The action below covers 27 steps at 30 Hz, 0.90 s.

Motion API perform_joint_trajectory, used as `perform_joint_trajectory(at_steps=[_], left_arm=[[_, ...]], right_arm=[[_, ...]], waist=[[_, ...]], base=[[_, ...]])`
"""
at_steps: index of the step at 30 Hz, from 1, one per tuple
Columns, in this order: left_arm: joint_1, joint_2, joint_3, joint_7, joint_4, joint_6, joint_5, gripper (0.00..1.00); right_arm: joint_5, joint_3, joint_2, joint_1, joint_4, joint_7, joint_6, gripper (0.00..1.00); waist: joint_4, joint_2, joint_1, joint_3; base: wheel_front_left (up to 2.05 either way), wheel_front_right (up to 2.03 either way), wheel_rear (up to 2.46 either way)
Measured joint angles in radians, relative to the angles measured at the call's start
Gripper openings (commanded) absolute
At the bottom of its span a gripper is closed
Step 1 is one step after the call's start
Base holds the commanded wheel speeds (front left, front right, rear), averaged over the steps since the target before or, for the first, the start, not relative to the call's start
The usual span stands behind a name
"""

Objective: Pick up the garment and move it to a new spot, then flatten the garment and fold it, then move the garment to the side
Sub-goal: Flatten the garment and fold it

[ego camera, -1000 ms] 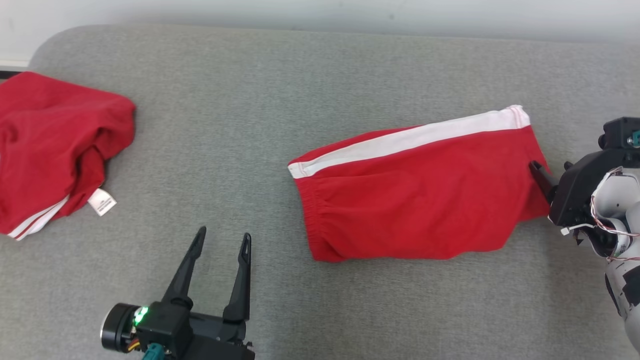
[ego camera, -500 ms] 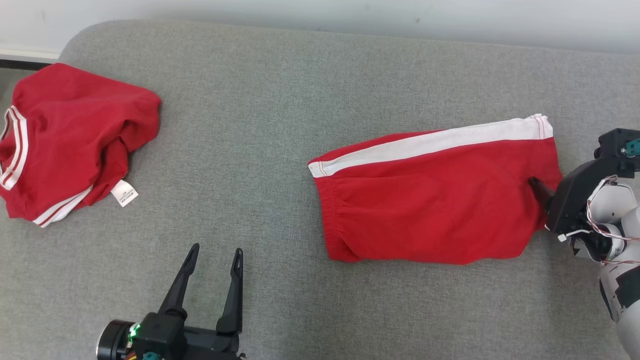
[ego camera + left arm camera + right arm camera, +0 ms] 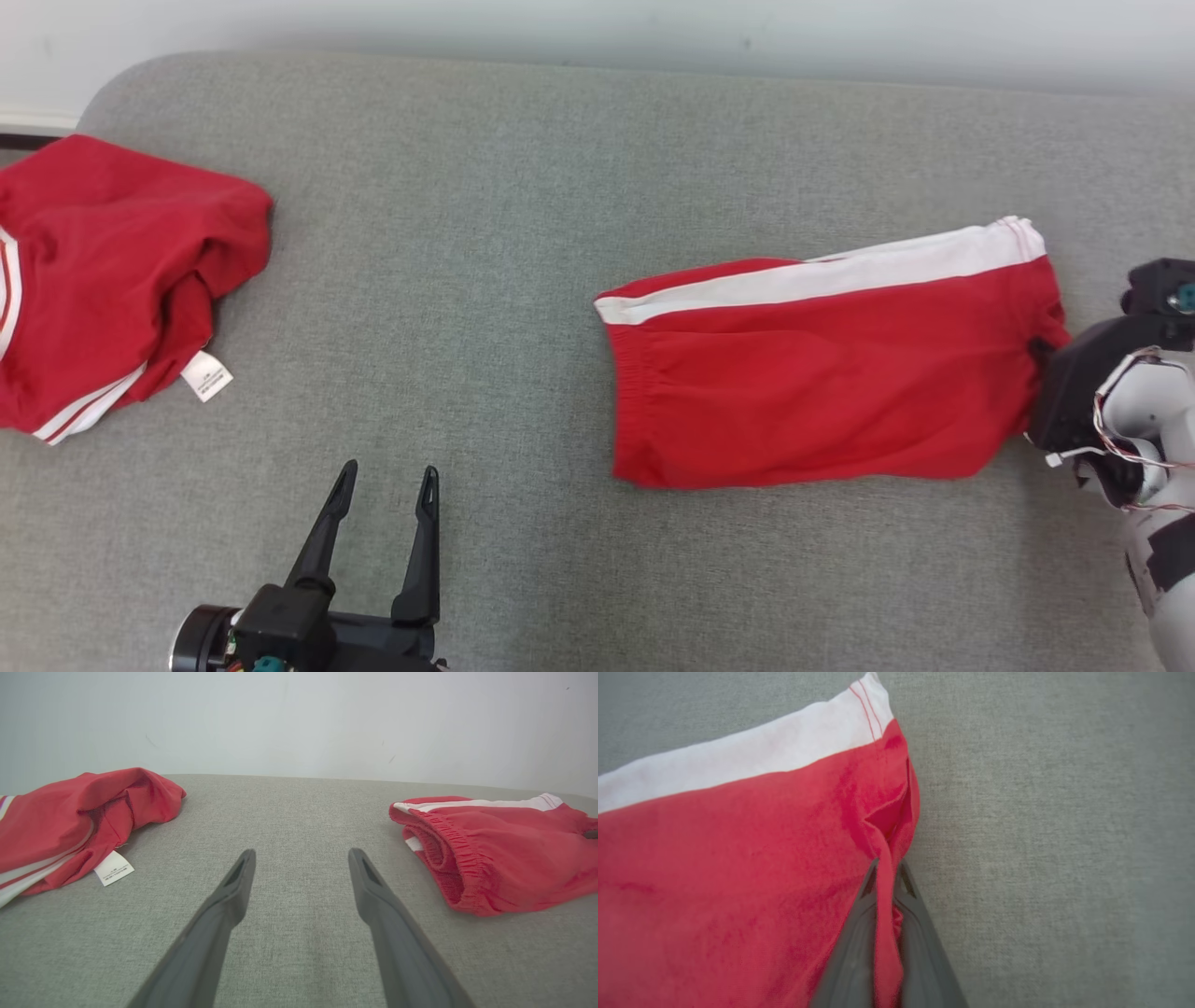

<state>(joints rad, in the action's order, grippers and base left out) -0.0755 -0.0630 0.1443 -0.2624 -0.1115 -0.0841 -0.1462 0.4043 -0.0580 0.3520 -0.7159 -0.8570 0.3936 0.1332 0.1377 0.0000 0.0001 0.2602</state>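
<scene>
a grey fabric-covered bench (image 3: 467,233) with a rounded far-left corner carries two things. folded red shorts (image 3: 822,392) lie toward its right edge, their white side stripe (image 3: 840,275) along the far side and the elastic waistband facing the middle. a crumpled red garment (image 3: 103,271) sits at the left edge, well apart, its white label (image 3: 206,376) lying on the grey cover.

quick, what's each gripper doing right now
Left gripper: open, holding nothing.
Right gripper: shut on the edge of the red shorts.
</scene>
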Motion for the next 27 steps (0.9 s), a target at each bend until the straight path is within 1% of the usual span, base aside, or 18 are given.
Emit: perform_joint_trajectory(at_steps=[6,13,16,17,20,24,27], left_arm=[[0.005,0.004,-0.013,0.000,-0.011,-0.004,0.000,1.00],[0.012,0.008,-0.029,0.000,-0.018,-0.005,-0.003,1.00],[0.016,0.008,-0.032,0.000,-0.018,-0.006,-0.005,1.00],[0.021,0.009,-0.033,0.000,-0.018,-0.006,-0.006,1.00],[0.032,0.010,-0.033,0.000,-0.021,-0.006,-0.007,1.00],[0.035,0.011,-0.034,0.000,-0.026,-0.009,-0.011,1.00],[0.036,0.011,-0.035,0.000,-0.030,-0.009,-0.012,1.00]], right_arm=[[-0.057,0.058,0.016,0.026,0.013,-0.064,-0.001,0.00],[-0.120,0.114,0.052,0.088,0.062,-0.087,-0.001,0.00],[-0.131,0.134,0.058,0.123,0.100,-0.087,-0.001,0.00],[-0.150,0.152,0.070,0.146,0.129,-0.086,-0.001,0.00],[-0.178,0.186,0.078,0.178,0.181,-0.076,-0.001,0.00],[-0.210,0.215,0.072,0.215,0.258,-0.049,-0.001,0.00],[-0.228,0.204,0.054,0.233,0.326,-0.023,-0.001,0.00]], waist=[[-0.018,0.0000,0.0000,-0.021],[-0.041,0.0000,-0.0001,-0.047],[-0.048,0.0000,-0.0001,-0.057],[-0.052,0.0000,-0.0001,-0.063],[-0.059,0.0000,-0.0001,-0.071],[-0.066,0.0000,-0.0001,-0.081],[-0.070,-0.0001,-0.0001,-0.089]], base=[[0.00,0.00,0.00],[0.00,0.00,0.00],[0.00,0.00,0.00],[0.00,0.00,0.00],[0.00,0.00,0.00],[0.00,0.00,0.00],[0.00,0.00,0.00]])
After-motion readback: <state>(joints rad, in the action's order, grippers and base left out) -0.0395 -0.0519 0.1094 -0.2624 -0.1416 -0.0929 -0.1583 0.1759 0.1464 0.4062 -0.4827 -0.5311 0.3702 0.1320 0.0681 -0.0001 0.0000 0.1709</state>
